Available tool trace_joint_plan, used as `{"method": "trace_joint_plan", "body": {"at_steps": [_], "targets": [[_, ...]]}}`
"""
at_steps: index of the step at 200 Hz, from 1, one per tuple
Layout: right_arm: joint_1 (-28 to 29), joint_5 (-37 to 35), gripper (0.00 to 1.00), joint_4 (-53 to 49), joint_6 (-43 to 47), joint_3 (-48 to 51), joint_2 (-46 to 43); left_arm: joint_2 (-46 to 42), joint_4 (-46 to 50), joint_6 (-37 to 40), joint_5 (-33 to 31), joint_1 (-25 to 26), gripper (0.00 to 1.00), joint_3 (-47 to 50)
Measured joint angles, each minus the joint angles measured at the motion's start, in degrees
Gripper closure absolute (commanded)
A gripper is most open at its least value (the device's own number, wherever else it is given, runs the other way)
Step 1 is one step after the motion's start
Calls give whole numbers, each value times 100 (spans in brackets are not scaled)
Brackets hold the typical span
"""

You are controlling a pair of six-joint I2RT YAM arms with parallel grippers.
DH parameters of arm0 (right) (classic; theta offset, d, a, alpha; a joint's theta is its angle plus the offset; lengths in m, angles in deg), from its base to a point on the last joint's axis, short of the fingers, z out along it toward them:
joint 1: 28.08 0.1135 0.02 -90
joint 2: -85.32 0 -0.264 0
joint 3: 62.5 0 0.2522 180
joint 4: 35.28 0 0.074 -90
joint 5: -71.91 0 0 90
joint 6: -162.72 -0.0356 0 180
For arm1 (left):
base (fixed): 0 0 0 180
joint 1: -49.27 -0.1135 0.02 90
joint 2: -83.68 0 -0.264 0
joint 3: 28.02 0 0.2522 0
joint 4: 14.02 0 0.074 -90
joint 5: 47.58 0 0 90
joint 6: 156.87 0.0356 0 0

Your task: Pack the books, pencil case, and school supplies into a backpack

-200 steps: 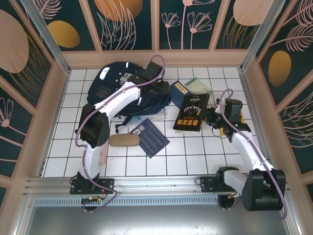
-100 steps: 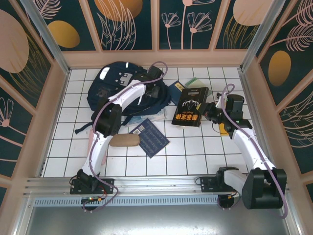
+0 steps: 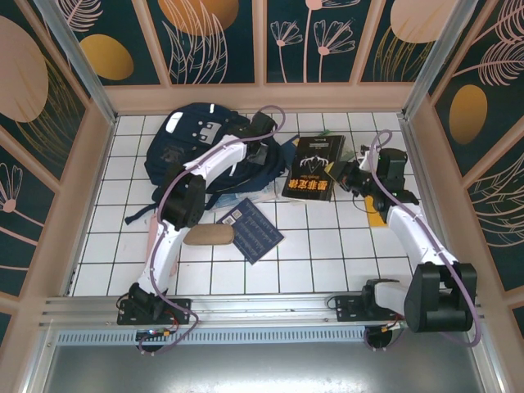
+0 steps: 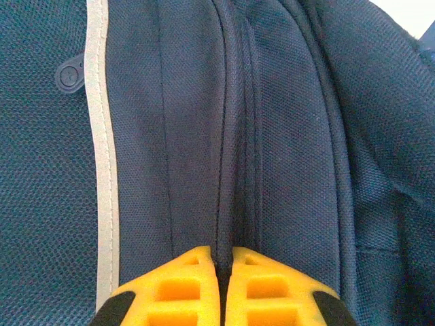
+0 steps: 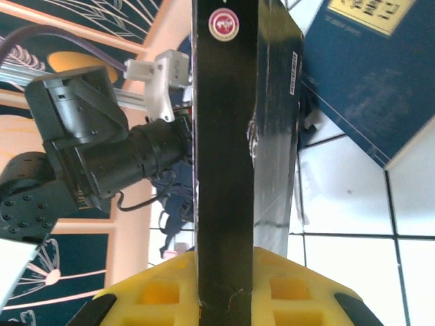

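Observation:
The navy backpack (image 3: 196, 143) lies at the far left of the tiled floor. My left gripper (image 3: 260, 146) is at its right edge. In the left wrist view the left gripper (image 4: 221, 255) is shut, pinching a raised seam of the backpack's fabric (image 4: 234, 136). My right gripper (image 3: 347, 174) is shut on the black book (image 3: 314, 168) with orange-yellow characters and holds it tilted up off the tiles. In the right wrist view the right gripper (image 5: 224, 257) clamps the book's spine (image 5: 224, 136). A navy book (image 3: 254, 230) and a tan pouch (image 3: 207, 235) lie in front of the backpack.
A second navy book (image 5: 367, 68) lies on the tiles behind the held black one. A yellow book (image 3: 375, 216) pokes out under my right arm. Pale flat items (image 3: 250, 199) lie at the backpack's near edge. Pink walls (image 3: 262, 98) close in the floor.
My left gripper has closed onto the backpack's seam. My right arm has carried the black book up and away from me, toward the backpack's right side.

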Motion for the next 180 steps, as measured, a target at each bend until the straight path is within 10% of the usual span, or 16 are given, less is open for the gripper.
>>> {"method": "trace_joint_plan", "body": {"at_steps": [180], "targets": [[1705, -680, 100, 4656, -2420, -1633, 3718, -1860, 162, -546, 2428, -1410, 100, -160]]}}
